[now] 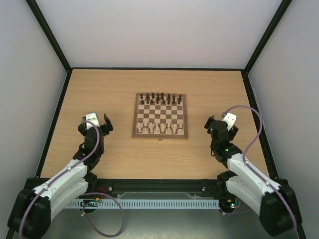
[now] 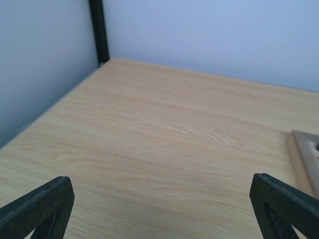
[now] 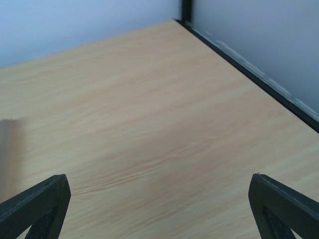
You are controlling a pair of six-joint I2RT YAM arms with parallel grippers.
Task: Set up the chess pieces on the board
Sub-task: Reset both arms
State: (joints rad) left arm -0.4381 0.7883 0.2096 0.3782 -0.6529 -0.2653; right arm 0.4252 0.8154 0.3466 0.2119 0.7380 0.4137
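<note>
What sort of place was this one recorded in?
Probably a robotics lab test cell: a wooden table enclosed by plain pale walls and a black frame, two robot arms mounted at its near edge, a chessboard in the middle.

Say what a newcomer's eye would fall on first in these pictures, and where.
The board sits in the middle of the table, pale chess pieces lined along its near rows and dark pieces along its far rows. The left gripper and right gripper hang open on either side of it, holding nothing.
</note>
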